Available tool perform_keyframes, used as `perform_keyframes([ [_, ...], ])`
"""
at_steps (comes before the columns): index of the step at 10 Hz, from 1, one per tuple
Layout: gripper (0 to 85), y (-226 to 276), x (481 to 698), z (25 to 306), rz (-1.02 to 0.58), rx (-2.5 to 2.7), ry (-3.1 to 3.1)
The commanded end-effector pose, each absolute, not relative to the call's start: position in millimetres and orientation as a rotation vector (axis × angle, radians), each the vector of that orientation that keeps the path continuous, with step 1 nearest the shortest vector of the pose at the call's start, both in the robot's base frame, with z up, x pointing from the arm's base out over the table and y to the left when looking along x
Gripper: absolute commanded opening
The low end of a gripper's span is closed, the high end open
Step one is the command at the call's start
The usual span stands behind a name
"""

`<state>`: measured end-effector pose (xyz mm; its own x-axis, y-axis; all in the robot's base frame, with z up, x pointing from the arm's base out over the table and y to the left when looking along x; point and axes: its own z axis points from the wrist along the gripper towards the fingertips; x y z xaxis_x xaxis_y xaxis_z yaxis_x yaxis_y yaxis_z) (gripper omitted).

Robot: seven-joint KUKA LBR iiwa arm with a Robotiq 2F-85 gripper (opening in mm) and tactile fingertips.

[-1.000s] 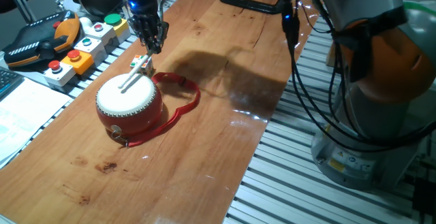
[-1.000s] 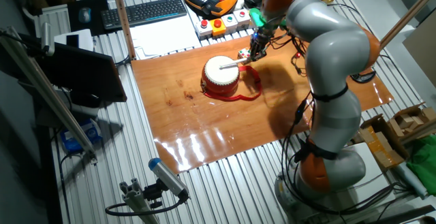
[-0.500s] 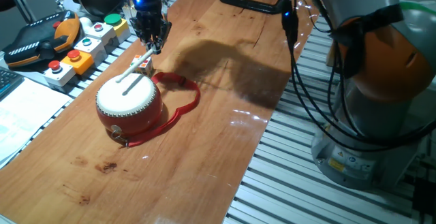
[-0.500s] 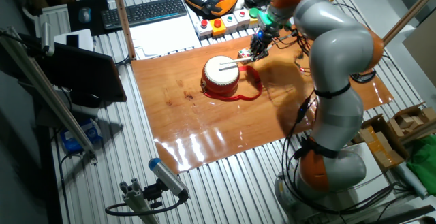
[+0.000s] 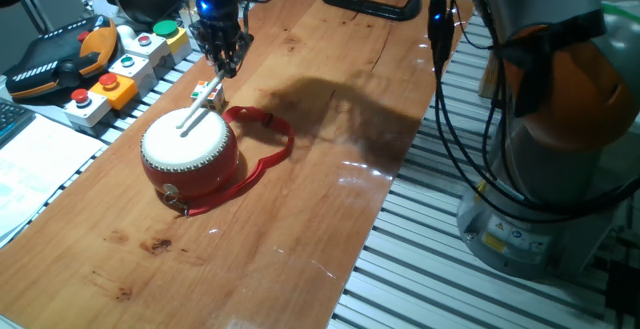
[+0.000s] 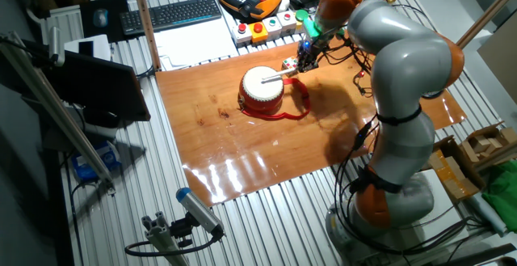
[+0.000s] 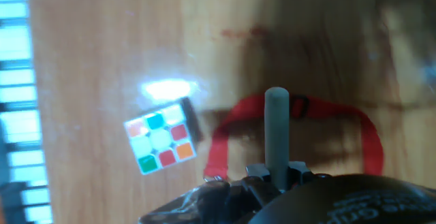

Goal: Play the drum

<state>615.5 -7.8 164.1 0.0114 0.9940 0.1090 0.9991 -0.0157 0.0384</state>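
Multicoloured puzzle cube (image 7: 161, 142) beside red drum (image 5: 190, 152), button boxes (image 5: 125, 64) nearby.

1. The arm (image 6: 404, 80) rises from its base just off the wooden table's edge, bends at an orange joint and reaches over the table (image 5: 330, 169).
2. Its wrist points down above the table's far side.
3. The gripper (image 5: 225, 62) hangs with its dark fingers (image 5: 232, 51) pointing down at the table, closed around a pale stick (image 5: 197, 109).
4. In the hand view, the stick (image 7: 276, 132) juts out from between the fingers.
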Motion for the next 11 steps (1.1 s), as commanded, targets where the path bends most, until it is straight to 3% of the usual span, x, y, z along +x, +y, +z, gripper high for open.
perform_keyframes([
  [1, 0.7, -8.0, 615.2, 164.7, -0.018, -2.273, -2.259],
  [5, 0.7, -6.3, 616.7, 161.9, -0.075, -2.146, -2.13],
  [7, 0.7, -5.5, 617.3, 160.4, -0.193, -2.081, -1.951],
  [11, 0.7, -1.1, 614.5, 159.9, -0.22, -2.046, -1.931],
])
